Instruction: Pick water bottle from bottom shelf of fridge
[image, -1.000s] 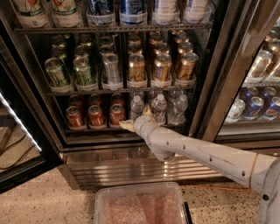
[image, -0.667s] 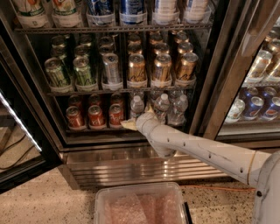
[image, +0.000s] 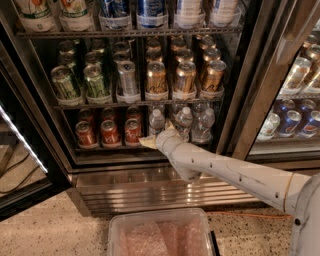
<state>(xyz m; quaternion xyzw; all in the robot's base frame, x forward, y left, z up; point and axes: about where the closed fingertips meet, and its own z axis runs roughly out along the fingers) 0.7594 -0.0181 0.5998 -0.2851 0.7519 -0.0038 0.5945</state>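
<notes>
Starting left: three red cans with white markings sit on the bottom shelf, a dark wire rack. The print on them is too small to read. Just right of those cans is the gripper, a pale beige tip on the end of a smooth off-white arm that comes in from the lower right. It's at the front edge of the rack, right at the foot of the leftmost water bottle. Honestly can't tell if it's open or closed, or whether it's actually touching the bottle.

That bottle is clear plastic with a white screw cap and a pale label, standing upright. Two more just like it stand to its right, and I can't make out any text on those either.

The rack above has green cans, then a silver one, then gold ones. The fridge has a black frame and a ribbed stainless base panel. On the speckled floor in front of it there's a clear plastic bin with pinkish bubbly padding inside.
</notes>
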